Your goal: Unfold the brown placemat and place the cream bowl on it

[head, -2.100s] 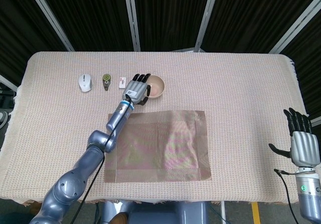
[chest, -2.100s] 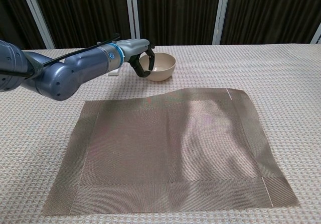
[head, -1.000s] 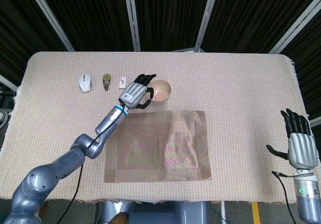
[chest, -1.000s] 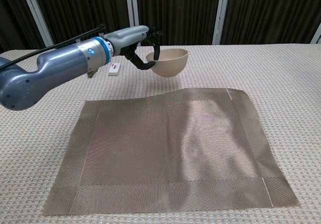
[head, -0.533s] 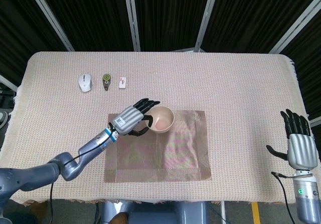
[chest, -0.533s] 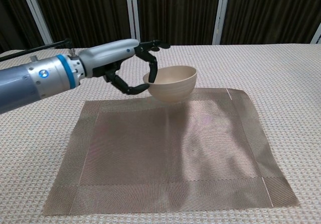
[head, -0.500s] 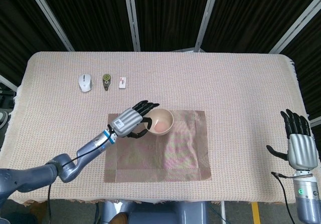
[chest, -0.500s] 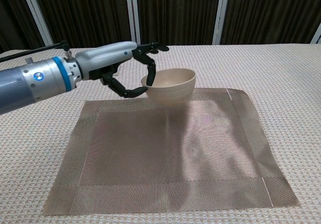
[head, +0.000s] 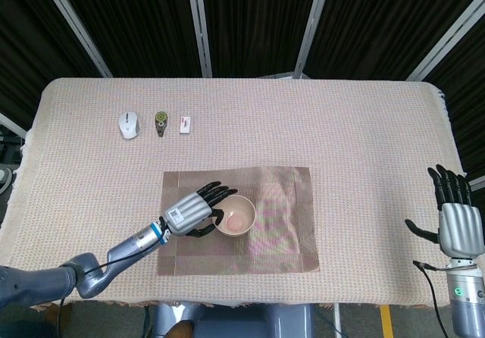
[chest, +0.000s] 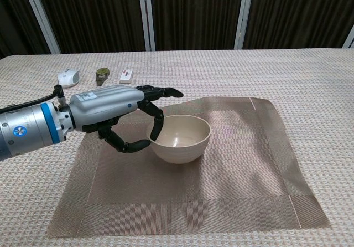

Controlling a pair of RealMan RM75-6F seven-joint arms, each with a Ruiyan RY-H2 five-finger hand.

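Carried nearer, cream bowl in left hand, over brown placemat

The label on the left hand seems too small to read.

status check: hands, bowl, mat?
Left hand pinching cream bowl by its rim, over brown placemat, which lies unfolded. Right hand open, idle at table edge. Nothing in the way on the mat.
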